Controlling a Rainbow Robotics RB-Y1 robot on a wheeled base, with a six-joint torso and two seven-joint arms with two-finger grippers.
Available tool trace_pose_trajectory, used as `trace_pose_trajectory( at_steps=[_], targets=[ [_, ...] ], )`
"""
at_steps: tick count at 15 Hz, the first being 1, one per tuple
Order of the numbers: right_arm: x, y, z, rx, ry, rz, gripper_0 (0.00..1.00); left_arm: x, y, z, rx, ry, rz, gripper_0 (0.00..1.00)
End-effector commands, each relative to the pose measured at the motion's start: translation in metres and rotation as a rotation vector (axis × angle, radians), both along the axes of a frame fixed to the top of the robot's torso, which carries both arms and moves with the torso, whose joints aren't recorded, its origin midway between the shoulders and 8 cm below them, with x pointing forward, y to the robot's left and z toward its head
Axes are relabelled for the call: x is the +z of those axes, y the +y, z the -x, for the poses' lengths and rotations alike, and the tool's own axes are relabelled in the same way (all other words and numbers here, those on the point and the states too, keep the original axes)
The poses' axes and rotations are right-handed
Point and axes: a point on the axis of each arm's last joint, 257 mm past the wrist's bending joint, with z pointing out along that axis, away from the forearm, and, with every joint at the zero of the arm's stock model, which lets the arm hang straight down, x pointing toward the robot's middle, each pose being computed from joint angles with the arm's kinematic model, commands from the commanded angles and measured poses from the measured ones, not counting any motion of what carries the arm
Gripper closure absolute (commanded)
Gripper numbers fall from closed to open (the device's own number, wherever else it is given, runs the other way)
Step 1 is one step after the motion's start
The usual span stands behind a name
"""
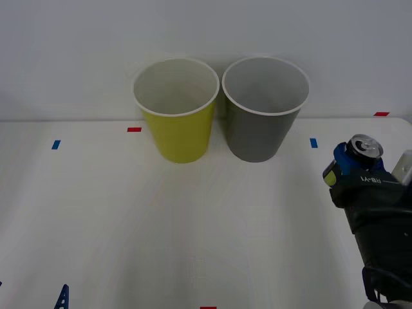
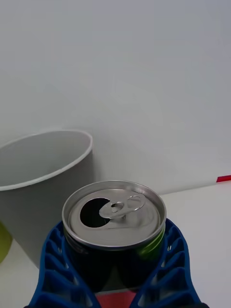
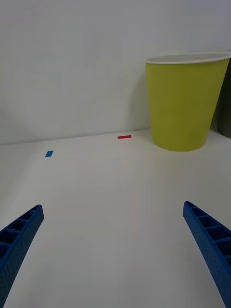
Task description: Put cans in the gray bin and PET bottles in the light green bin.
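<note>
Legible markings I recorded: one item. White lettering "RB-Y1" stood on the black housing of the right arm (image 1: 376, 193), just behind its jaws, in my front view. The can (image 2: 114, 226) showed faint green and pink marks that I could not read. No other text, number or brand was legible.

Your front view looks forward and down from above the arms, taking in the whole tabletop (image 1: 193, 225) with the light green bin (image 1: 177, 109) and the gray bin (image 1: 264, 109) against the back wall. Your right wrist view sits very close behind the can (image 2: 114, 226), facing the gray bin (image 2: 43, 192) nearby. Your left wrist view rides low over the tabletop (image 3: 110, 192), facing the light green bin (image 3: 185, 103) farther off. Both bins also show in the front view.
</note>
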Motion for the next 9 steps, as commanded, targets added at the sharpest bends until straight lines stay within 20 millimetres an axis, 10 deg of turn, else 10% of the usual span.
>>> trace_pose_trajectory(
  at_steps=[1, 9],
  targets=[
    [0.026, 0.009, -0.010, 0.001, 0.006, -0.004, 1.00, 0.000, 0.000, 0.000, 0.000, 0.000, 0.000, 0.00],
    [0.061, 0.026, -0.030, 0.023, 0.083, -0.103, 1.00, 0.000, 0.000, 0.000, 0.000, 0.000, 0.000, 0.00]
  ],
)
